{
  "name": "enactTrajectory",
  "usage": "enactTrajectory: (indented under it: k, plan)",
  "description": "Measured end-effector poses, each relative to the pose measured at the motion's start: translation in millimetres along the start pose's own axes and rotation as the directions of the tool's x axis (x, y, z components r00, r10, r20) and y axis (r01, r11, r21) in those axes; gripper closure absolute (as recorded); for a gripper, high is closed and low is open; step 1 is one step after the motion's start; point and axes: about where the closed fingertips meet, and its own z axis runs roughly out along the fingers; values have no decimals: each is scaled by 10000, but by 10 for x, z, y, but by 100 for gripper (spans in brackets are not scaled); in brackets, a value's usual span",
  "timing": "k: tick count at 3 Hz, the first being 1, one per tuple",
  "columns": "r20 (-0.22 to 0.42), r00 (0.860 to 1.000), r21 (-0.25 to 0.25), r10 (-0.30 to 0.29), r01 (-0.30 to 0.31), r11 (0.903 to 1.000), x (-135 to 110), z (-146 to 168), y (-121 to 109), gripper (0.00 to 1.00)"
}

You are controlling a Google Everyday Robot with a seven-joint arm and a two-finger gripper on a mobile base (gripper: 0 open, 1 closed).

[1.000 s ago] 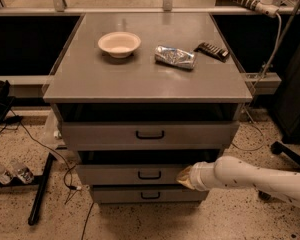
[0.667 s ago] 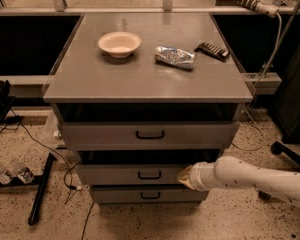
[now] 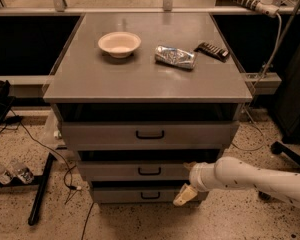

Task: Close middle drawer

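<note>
**Gripper at the front of the part-open middle drawer**

Camera view. A grey bench [image 3: 140, 81] with three drawers stands on a speckled floor [image 3: 50, 219]. The middle drawer [image 3: 120, 171] is second from the top and drawn out a little, with a dark gap above its flat front. Its black pull [image 3: 149, 171] sits at the centre. The top drawer [image 3: 100, 134] above it is also out and stands further forward. The bottom drawer [image 3: 115, 195] lies beneath, with a dark gap over it as well.

The gripper [image 3: 188, 180] is at the right part of the middle drawer's front, just right of the pull. It sits on a white arm [image 3: 260, 178] that enters from the lower right. The jaws are spread and grasp nothing. One tip is by the upper edge of the drawer's front; the other points down and left across the bottom drawer's front. Whether either tip touches the metal cannot be told.

On the bench lie a pale bowl [image 3: 119, 43], a crumpled silver packet [image 3: 175, 57] beside it, and a black ribbed object [image 3: 212, 50] near the middle of the right edge. Cables [image 3: 45, 149] and two clear bottles [image 3: 10, 172] lie on the floor at left.
</note>
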Motion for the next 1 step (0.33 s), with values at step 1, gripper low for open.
enactTrajectory:
  k: [1]
  plan:
    - [0, 10000, 0, 0, 0, 10000, 0, 0, 0, 0]
